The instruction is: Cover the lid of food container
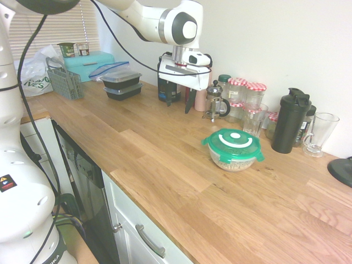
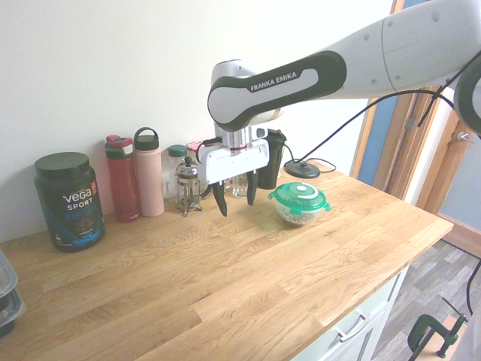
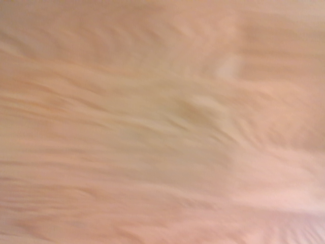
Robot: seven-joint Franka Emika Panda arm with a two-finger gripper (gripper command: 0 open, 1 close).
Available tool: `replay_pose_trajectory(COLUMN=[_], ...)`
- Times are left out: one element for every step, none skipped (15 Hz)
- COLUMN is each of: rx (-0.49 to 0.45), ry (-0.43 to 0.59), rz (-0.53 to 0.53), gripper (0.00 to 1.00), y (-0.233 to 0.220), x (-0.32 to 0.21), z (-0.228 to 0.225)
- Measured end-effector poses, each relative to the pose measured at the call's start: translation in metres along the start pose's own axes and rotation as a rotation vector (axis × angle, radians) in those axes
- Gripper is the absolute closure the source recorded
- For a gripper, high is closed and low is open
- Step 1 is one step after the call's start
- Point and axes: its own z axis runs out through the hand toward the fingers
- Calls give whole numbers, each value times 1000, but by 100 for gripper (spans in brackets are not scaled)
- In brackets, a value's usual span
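Bare wooden surface (image 1: 165, 181) fills the foreground; beyond it the lid (image 1: 232, 144) sits on the food container (image 1: 233, 161). Claw (image 2: 236, 197) hangs open and empty beside it, so next probably comes pressing the tabs shut.

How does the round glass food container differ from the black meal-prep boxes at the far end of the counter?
The food container is round clear glass; the black boxes are rectangular and opaque. It wears a green lid; theirs are clear. It stands alone; they are stacked. Both sit on the wooden counter.

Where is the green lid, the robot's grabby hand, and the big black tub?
lid (image 1: 233, 139): first exterior view, on its white centre ring.
gripper (image 2: 234, 197): second exterior view, midway between the open fingers.
black tub (image 2: 68, 201): second exterior view, on its printed label.
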Motion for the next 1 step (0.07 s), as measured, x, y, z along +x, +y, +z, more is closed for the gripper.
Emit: replay_pose_trajectory(rx=[40], ry=[29], rz=[-23], gripper=[0], y=[5], x=[-5], z=[-1])
